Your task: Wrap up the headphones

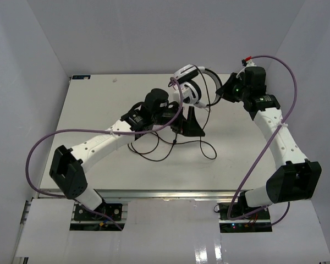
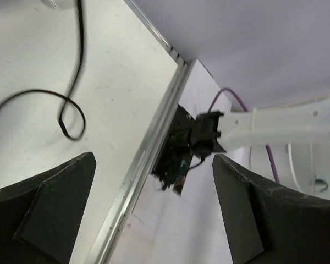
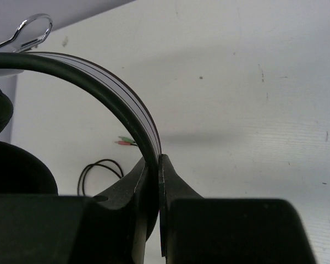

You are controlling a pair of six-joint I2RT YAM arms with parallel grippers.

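Note:
The headphones (image 1: pixel 190 87), white and black, are lifted above the table at the back centre. My right gripper (image 1: pixel 222 91) is shut on their black-and-white headband (image 3: pixel 107 92), which runs between the closed jaws (image 3: pixel 154 163). The thin dark cable (image 1: pixel 170 144) hangs down and lies in loose loops on the table; it also shows in the left wrist view (image 2: pixel 71 113). Its green and pink plugs (image 3: pixel 126 142) lie on the table. My left gripper (image 1: pixel 188 127) is just in front of the headphones, open wide and empty (image 2: pixel 154 165).
The white table (image 1: pixel 99 104) is boxed in by white walls on the left, back and right. Its metal front edge (image 2: pixel 148 159) and the right arm's base (image 2: pixel 201 137) show in the left wrist view. Purple arm cables (image 1: pixel 49 137) loop on both sides.

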